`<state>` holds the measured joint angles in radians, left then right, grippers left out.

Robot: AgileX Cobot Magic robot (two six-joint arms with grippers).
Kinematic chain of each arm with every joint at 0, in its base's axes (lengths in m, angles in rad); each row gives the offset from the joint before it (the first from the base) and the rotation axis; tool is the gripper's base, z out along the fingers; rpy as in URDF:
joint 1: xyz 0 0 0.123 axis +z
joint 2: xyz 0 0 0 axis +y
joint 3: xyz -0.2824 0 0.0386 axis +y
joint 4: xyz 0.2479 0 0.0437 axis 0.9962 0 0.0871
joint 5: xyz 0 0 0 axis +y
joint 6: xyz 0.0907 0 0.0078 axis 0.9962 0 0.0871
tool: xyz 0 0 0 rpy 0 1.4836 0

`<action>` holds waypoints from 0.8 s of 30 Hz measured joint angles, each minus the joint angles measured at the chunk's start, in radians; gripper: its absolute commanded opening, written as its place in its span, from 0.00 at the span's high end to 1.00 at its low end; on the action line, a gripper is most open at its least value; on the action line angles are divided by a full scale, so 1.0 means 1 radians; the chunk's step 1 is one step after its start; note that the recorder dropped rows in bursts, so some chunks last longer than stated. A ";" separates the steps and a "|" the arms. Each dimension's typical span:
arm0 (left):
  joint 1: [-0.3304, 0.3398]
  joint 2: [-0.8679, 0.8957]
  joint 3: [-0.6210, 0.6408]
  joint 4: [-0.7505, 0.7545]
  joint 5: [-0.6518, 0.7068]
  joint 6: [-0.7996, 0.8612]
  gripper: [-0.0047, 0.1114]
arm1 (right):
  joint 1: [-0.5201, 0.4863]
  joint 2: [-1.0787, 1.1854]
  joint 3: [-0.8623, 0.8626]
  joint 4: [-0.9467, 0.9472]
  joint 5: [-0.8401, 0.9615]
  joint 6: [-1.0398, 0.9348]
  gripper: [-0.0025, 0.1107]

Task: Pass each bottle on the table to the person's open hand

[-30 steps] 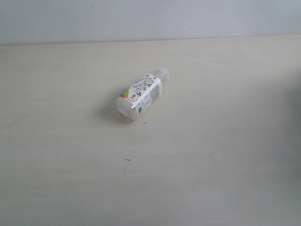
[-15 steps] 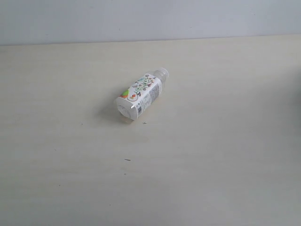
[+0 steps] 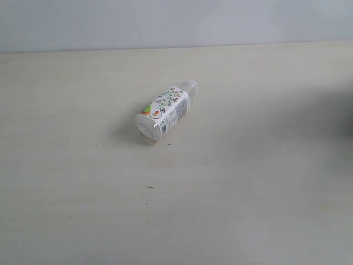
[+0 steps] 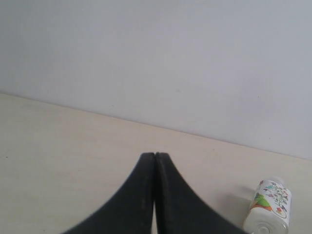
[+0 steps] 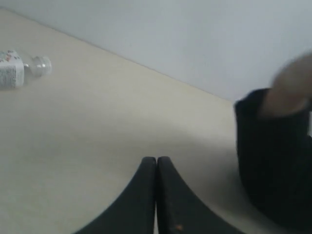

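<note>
One clear bottle (image 3: 163,112) with a white label and colourful print lies on its side on the pale table (image 3: 248,182), its cap pointing to the far right. It also shows in the left wrist view, bottle (image 4: 270,207), and far off in the right wrist view, bottle (image 5: 14,68). My left gripper (image 4: 155,155) is shut with nothing in it, some way from the bottle. My right gripper (image 5: 156,158) is shut and empty too. A blurred bare hand (image 5: 292,83) above a black sleeve (image 5: 273,151) is beside the right gripper; whether its palm is open cannot be made out. No other bottles show.
A plain grey wall (image 3: 176,22) runs behind the table's far edge. A dark shadow (image 3: 345,116) falls on the table at the right edge of the exterior view. Neither arm appears in that view.
The shadow at the right edge of the exterior view has grown darker and wider. The bottle has not moved.
</note>
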<state>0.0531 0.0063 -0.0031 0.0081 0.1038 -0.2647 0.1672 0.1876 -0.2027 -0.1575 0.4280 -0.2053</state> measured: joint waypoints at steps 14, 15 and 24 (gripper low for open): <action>0.000 0.000 0.000 0.000 0.000 0.000 0.94 | 0.000 0.000 0.055 -0.004 0.003 0.000 0.98; 0.000 0.000 0.000 0.000 0.000 0.000 0.94 | 0.000 0.000 0.055 -0.004 0.003 0.000 0.98; 0.000 0.000 0.000 0.000 0.000 0.000 0.94 | 0.000 0.000 0.055 -0.004 0.003 0.000 0.98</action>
<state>0.0531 0.0063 -0.0031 0.0081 0.1038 -0.2647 0.1672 0.1876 -0.1476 -0.1614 0.4308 -0.2053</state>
